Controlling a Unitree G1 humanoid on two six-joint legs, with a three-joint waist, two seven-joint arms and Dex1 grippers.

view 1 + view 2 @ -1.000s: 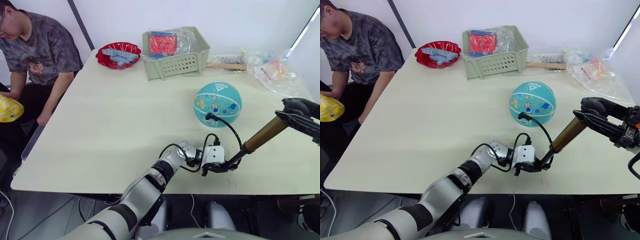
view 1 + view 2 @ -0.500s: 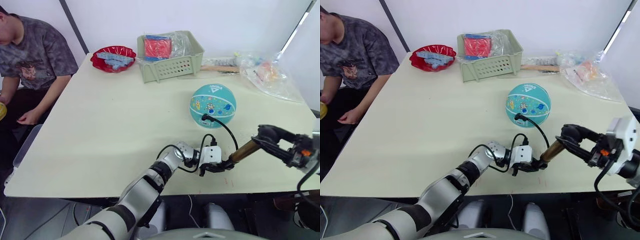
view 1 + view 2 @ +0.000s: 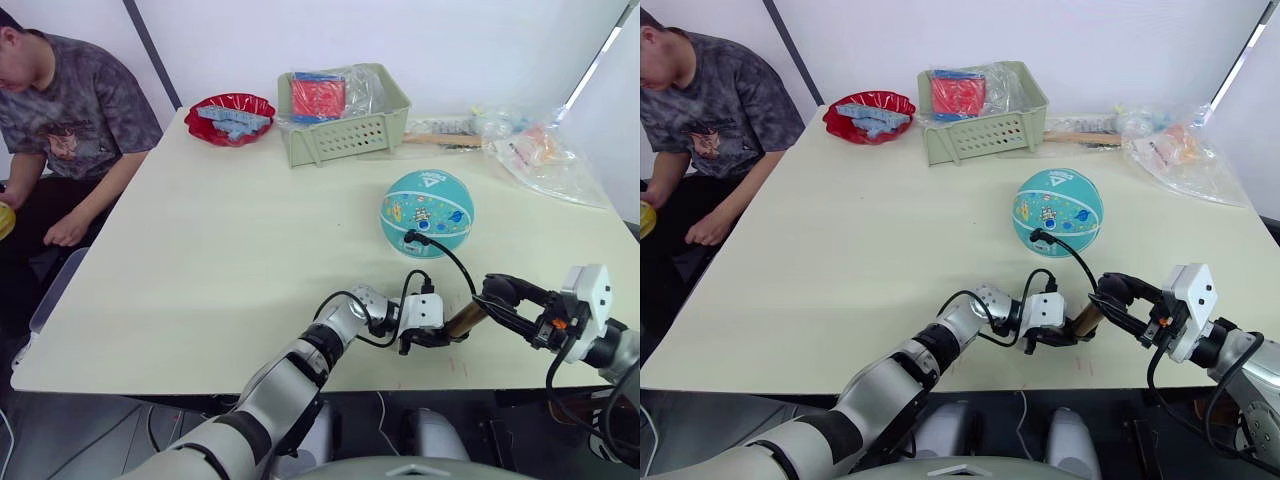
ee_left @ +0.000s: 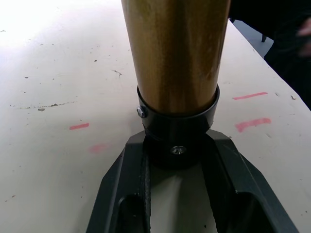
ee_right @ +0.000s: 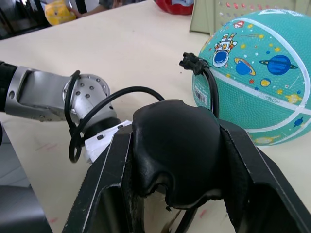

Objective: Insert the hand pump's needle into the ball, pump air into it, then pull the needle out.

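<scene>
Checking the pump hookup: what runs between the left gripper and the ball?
In the left eye view, the thin black hose arcs over bare table from the left gripper to the ball; nothing else lies between.

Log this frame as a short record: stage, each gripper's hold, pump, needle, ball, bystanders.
stage: pumping, needle in
left gripper: jaws shut on the hand pump's black base end, low over the table
right gripper: jaws shut on the pump's black handle
hand pump: little gold tube showing between the two grippers
needle: black fitting against the ball, hose looping back to the pump
ball: resting on the table
bystander: person seated at the table's left
</scene>
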